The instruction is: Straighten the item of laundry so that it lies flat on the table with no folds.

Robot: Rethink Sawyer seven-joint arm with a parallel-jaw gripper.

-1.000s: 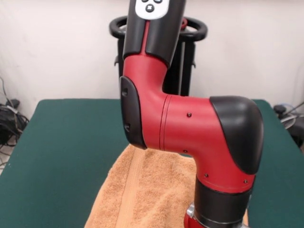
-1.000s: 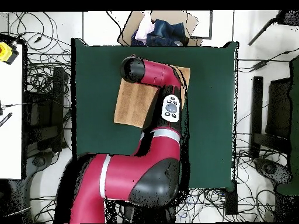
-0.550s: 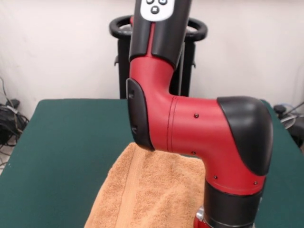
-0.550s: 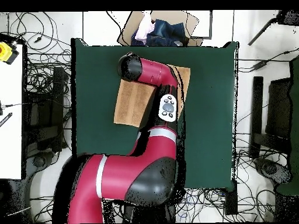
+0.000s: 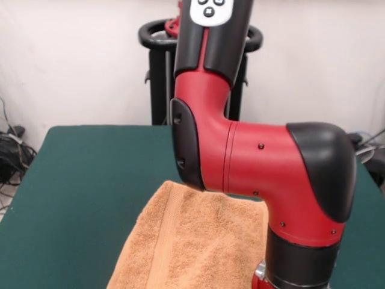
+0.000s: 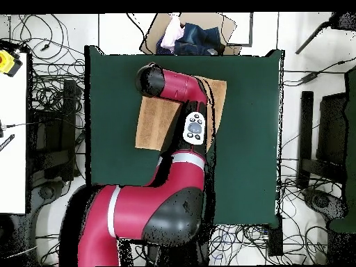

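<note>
— Where is the gripper, and is it wide or narrow?

— I cannot tell. It is hidden in both views. The red and black arm [image 5: 258, 168] bends down over the table [image 5: 90, 174], and its black wrist end runs off the bottom of the front view. From above, the arm's own last joint covers the spot where the gripper hangs.

— And the towel?

— The light orange-tan towel [image 5: 192, 241] lies on the dark green table right under that wrist end, so the gripper must be over or beside it; whether they touch I cannot say. In the overhead view the towel [image 6: 154, 125] shows as a rectangle, and the arm [image 6: 174, 87] crosses it slantwise, with the black end joint over one of its corners.

— Does it lie flat?

— The part I can see looks spread out, with a flat woven band running along one side. The arm hides a strip through the middle, so I cannot speak for that.

— Anything else near?

— Beyond the table's edge nearest that end joint sits a cardboard box [image 6: 191, 38] with clothes in it.
</note>
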